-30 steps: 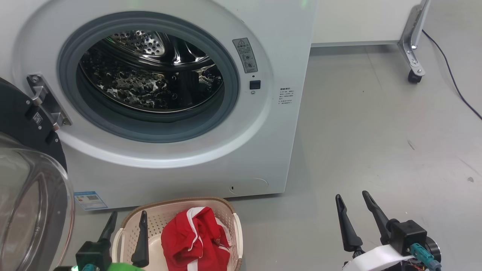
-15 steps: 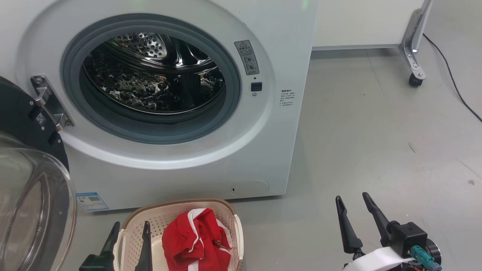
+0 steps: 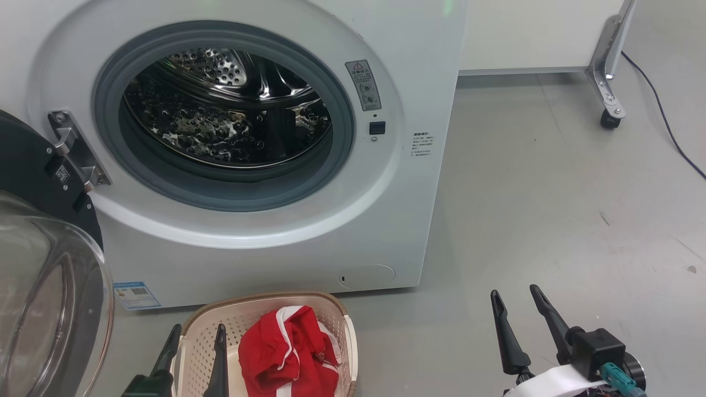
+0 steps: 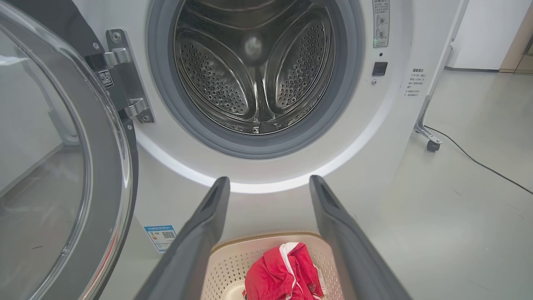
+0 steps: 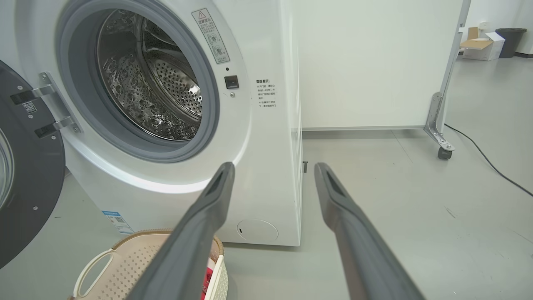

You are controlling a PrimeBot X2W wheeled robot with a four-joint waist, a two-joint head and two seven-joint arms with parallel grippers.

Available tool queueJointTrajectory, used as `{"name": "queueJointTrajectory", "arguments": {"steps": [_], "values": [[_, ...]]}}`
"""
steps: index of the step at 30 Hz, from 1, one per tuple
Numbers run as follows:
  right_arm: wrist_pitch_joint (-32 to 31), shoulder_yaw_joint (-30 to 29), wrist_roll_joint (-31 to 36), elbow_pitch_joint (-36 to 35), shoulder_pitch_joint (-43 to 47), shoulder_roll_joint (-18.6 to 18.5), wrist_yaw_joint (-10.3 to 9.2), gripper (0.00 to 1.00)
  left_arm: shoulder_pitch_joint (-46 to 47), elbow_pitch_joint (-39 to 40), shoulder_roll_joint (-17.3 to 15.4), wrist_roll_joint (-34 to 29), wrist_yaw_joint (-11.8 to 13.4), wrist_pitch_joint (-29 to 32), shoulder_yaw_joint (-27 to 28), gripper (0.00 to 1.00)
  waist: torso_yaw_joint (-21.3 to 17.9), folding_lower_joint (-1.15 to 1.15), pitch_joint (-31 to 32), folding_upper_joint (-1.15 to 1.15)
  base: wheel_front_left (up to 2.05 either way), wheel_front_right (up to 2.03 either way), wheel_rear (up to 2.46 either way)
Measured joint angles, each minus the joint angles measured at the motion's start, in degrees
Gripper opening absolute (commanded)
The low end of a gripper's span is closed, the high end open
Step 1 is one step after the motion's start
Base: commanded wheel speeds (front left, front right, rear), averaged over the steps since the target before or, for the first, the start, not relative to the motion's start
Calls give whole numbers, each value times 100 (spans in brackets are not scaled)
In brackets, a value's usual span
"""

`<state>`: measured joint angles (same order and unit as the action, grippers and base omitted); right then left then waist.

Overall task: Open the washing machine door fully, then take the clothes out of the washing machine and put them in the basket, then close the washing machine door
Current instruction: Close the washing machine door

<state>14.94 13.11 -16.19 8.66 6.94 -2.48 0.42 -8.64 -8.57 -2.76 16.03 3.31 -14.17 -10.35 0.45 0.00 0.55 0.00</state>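
Nearest, the left gripper [image 3: 198, 328] hangs over the left edge of the basket [image 3: 259, 300], fingers spread and holding nothing. The right gripper [image 3: 514, 290] is well to the right over bare floor [image 3: 551, 193], likewise spread and empty.

The basket stands on the floor just before the washing machine [image 3: 424, 71], its pale handles at left and right. The head view cuts off its near end, so its long axis cannot be judged. In its right half the clothes [image 3: 287, 353] lie as one crumpled red heap with white stripes.

The washing machine door [image 3: 30, 176] is swung out on its left-side hinge [image 3: 74, 149], with the glass bowl [image 3: 49, 309] bulging towards the robot.

Farther back, the drum [image 3: 220, 132] opens straight at the robot, showing perforated steel and raised ribs inside the grey gasket [image 3: 343, 138].
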Motion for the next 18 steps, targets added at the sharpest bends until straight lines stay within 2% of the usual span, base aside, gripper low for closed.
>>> {"name": "queueJointTrajectory", "arguments": {"steps": [18], "values": [[0, 8, 2, -3, 20, 1, -1, 100, -101, 234, -1, -102, 85, 100, -96, 100, -30, 0, 1, 0, -17, 17, 0]]}}
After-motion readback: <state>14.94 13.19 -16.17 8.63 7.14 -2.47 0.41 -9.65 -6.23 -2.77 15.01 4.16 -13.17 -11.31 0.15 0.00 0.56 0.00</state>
